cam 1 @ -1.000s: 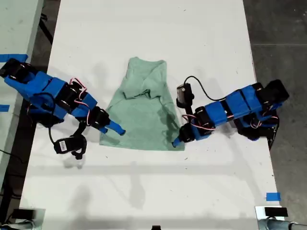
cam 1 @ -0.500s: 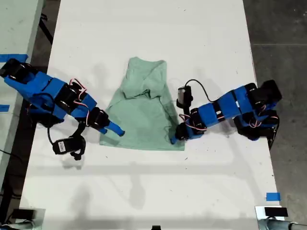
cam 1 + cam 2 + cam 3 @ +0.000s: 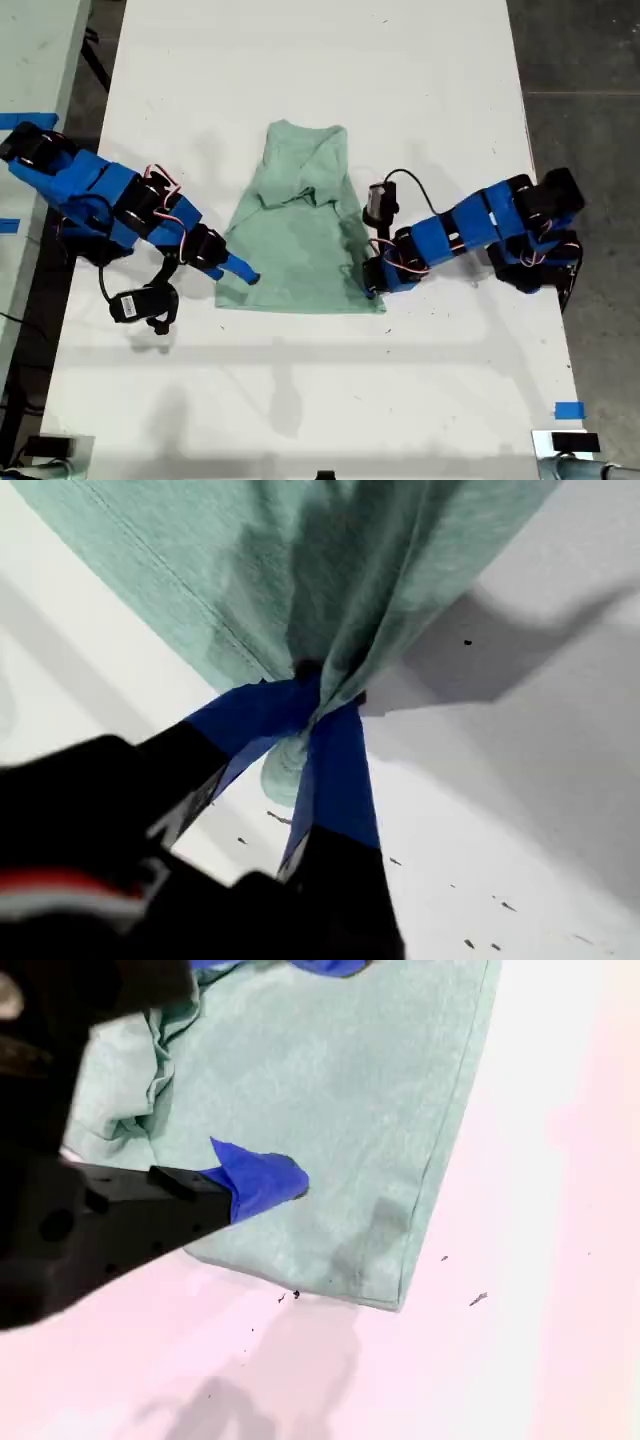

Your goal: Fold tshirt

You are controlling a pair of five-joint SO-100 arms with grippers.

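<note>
Where pinched by my first gripper [image 3: 370,285], found the plain pale mint-green soft cloth tshirt [image 3: 300,250] drawn into tight gathers and raised off the flat white matte table [image 3: 300,400]. Confirmed in the first wrist view: both blue jaws of my first gripper [image 3: 310,695] pressed together on a bunched hem corner of the tshirt [image 3: 250,570], with folds fanning away from the tips and a stitched hem line running off to one side. Noted a dark shadow on the table beyond the lifted cloth.

Observed the first arm stretched low, elbow bent, wrist camera and black cable riding above the forearm in the exterior view.

Found my second gripper [image 3: 245,273] at the opposite hem corner, arm bent and low, wrist camera hanging beside it. In the second wrist view, saw one blue tip of my second gripper [image 3: 270,1175], lying on the smooth heathered tshirt [image 3: 330,1090] just short of the corner. Its jaws are fully open.

Recorded the rest of the garment flat between the two grippers, upper part crumpled and folded over, sleeves not distinguishable.
</note>
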